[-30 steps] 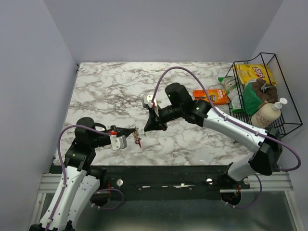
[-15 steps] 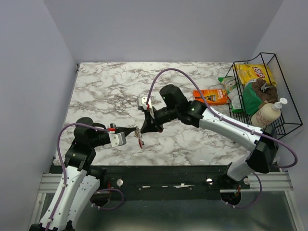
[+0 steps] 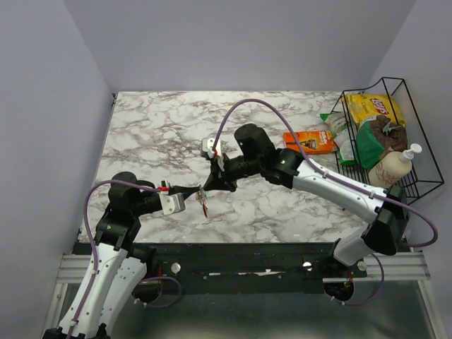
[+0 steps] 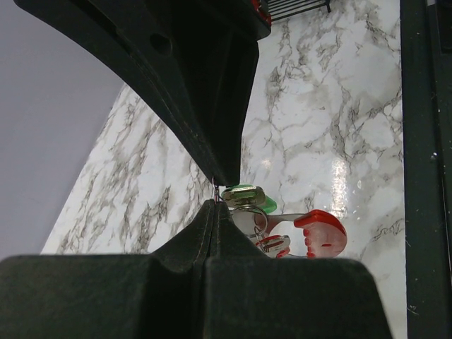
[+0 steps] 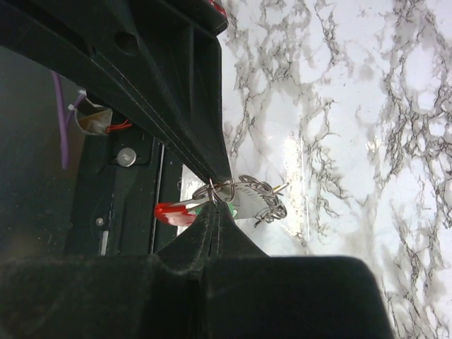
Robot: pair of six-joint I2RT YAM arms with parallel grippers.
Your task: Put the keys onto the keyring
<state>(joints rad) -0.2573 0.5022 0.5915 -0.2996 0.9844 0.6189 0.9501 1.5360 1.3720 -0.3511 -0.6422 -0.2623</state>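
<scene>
The keyring (image 5: 244,186) is a thin wire loop held well above the marble table (image 3: 148,134), between two meeting gripper tips. A red-headed key (image 4: 321,233) and a green-headed key (image 4: 248,197) hang from it, and the red one (image 3: 204,207) dangles below the tips in the top view. My left gripper (image 3: 199,192) is shut, its tip pinching the ring's wire (image 4: 215,200). My right gripper (image 3: 209,186) reaches in from the right, also shut, nipping the ring at its tip (image 5: 214,203). The two tips touch nose to nose.
An orange flat packet (image 3: 309,141) lies at the right of the table. A black wire basket (image 3: 417,148) at the far right holds a yellow chip bag (image 3: 372,107) and a pump bottle (image 3: 392,166). The table's near edge and black rail (image 3: 247,254) lie just below the grippers.
The right gripper has moved slightly left until its tip meets the left gripper's tip at the keyring. The left arm has hardly moved.
</scene>
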